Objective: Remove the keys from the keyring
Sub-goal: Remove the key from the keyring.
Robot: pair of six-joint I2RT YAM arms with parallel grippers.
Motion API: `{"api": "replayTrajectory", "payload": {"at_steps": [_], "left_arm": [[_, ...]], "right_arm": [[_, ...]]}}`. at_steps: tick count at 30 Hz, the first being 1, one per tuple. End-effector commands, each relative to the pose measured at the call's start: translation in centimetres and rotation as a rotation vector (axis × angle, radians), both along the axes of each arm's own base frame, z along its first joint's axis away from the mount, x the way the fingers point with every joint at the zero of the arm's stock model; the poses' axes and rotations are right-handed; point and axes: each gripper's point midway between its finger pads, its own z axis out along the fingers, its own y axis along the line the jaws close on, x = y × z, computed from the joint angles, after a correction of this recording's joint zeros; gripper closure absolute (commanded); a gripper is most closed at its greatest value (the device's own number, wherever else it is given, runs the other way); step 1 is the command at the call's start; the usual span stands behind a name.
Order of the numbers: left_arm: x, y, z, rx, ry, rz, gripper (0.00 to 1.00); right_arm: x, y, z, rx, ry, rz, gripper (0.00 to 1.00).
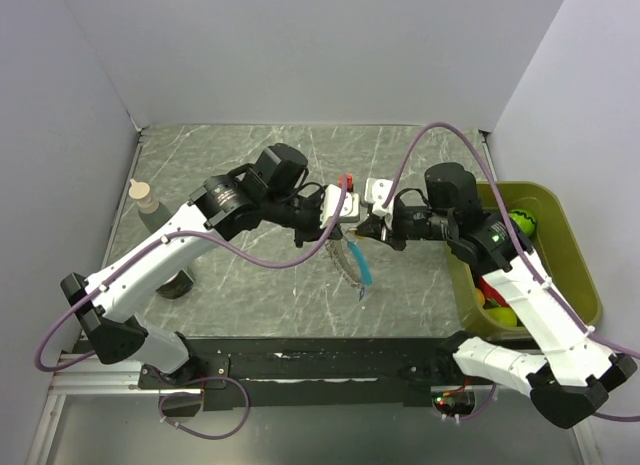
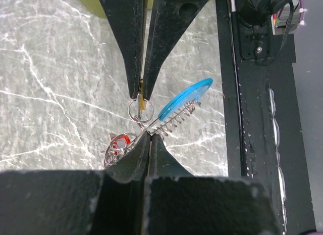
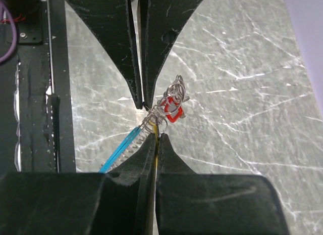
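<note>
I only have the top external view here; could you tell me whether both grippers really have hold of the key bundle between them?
Observer: Yes. The left wrist view shows the left gripper shut on a wire of the keyring, almost tip to tip with the right gripper.
Operator: Thank you. What is the right one pinching?
Observer: A yellowish key, seen as a thin sliver between its closed fingers.
Operator: Is the blue strip gripped as well?
Observer: No. The blue strip hangs beside the coil, and neither pair of fingers closes on it.
</note>
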Motion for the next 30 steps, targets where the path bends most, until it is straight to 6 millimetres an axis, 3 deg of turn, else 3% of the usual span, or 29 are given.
{"api": "replayTrajectory", "payload": {"at_steps": [1,12,21,26,30], "left_arm": [[-3.4,0.1,1.5,-0.036,0.034,-0.090,0.99],[-3.7,0.1,1.5,-0.038,0.043,-0.109,0.99],[-4.3,0.0,0.8,-0.014,0.058,-0.152,0.99],[-4.4,-0.1,0.6,-0.003,0.044,-0.152,0.99],[-4.5,-0.5,0.5,0.004,0.032,-0.154,0.99]], "right_arm": [[1.7,-1.2,-2.3,-0.059,-0.020,-0.035,1.00],[-1.6,-0.3,-2.7,0.038,0.140,0.193,1.00],[-4.8,-0.1,0.2,0.101,0.187,0.330,1.00],[-5.0,0.1,1.5,0.112,0.227,0.342,1.00],[-4.7,0.3,0.9,0.100,0.249,0.316,1.00]]}}
